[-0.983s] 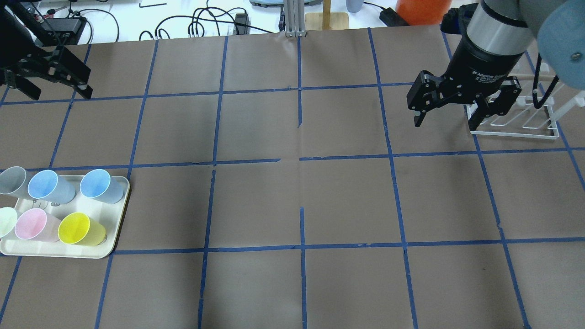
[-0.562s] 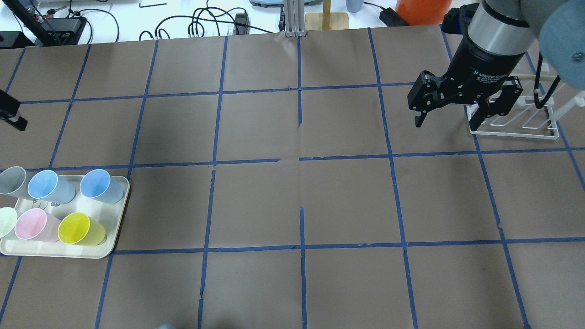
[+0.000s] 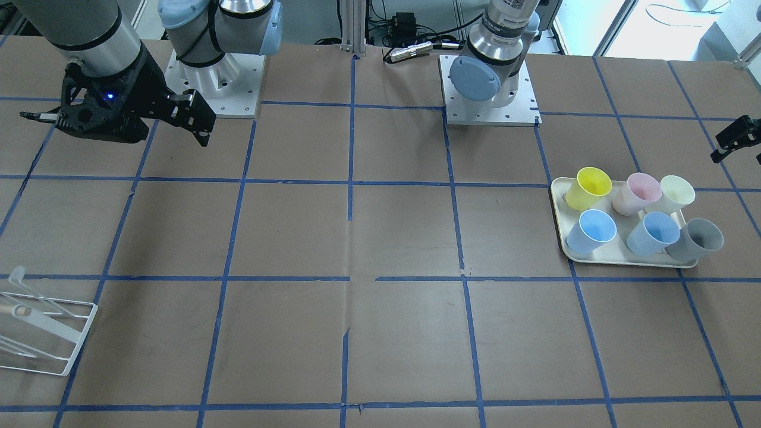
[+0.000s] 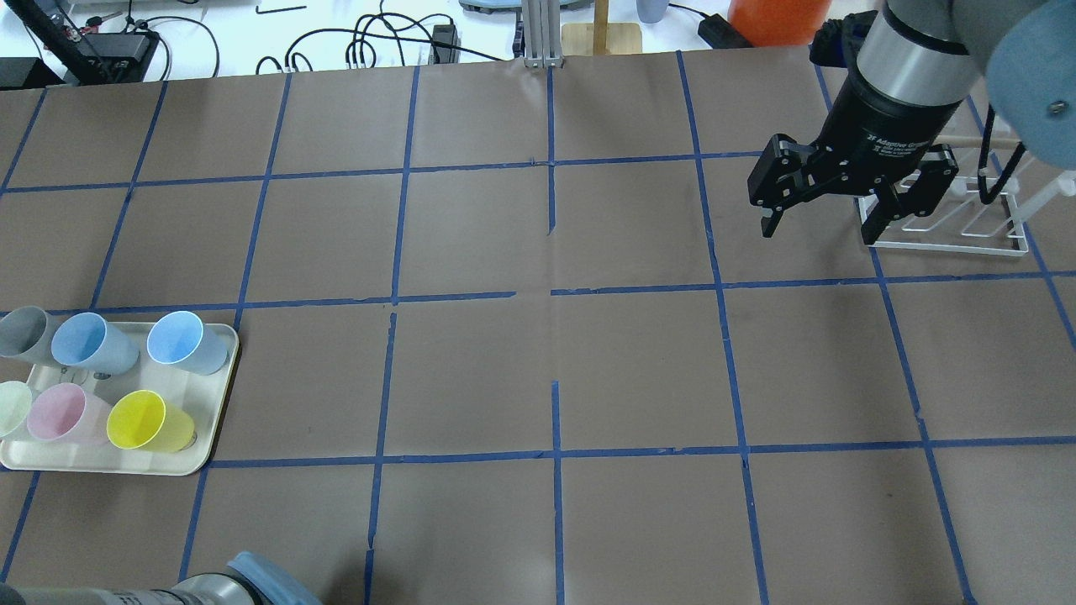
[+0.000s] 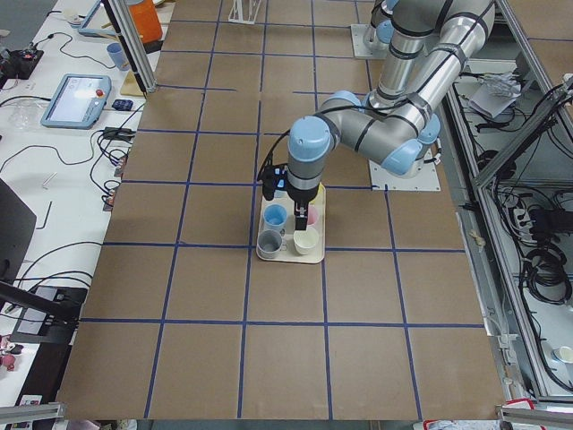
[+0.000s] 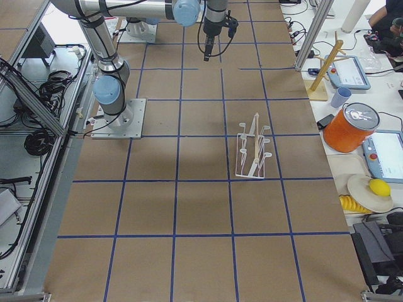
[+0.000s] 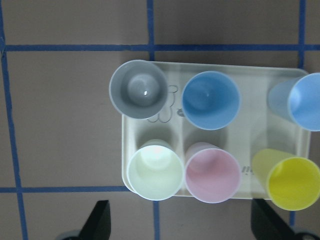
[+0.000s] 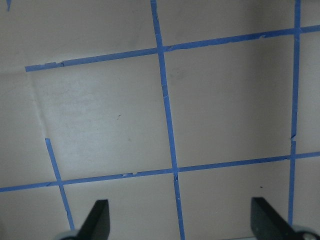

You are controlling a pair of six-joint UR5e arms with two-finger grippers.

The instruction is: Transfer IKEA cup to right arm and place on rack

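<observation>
The IKEA cup (image 7: 155,172), pale off-white with a green tint, stands open end up on the cream tray (image 7: 215,140) beside a pink cup (image 7: 213,175). It also shows in the front view (image 3: 676,191) and at the overhead view's left edge (image 4: 10,407). My left gripper (image 7: 182,222) is open and empty, hovering above the tray and looking straight down. My right gripper (image 4: 820,227) is open and empty, held above the table just left of the white wire rack (image 4: 950,231). The rack holds nothing.
The tray (image 4: 214,395) also holds a grey cup (image 7: 138,89), two blue cups (image 7: 210,100) and a yellow cup (image 7: 292,182), all close together. The left arm's elbow (image 4: 244,580) pokes in at the overhead view's bottom edge. Cables and an orange container (image 4: 773,21) lie beyond the table's far edge.
My left gripper has left the overhead view's far left, and the left arm's elbow has come in at the bottom edge. The right gripper has barely moved.
</observation>
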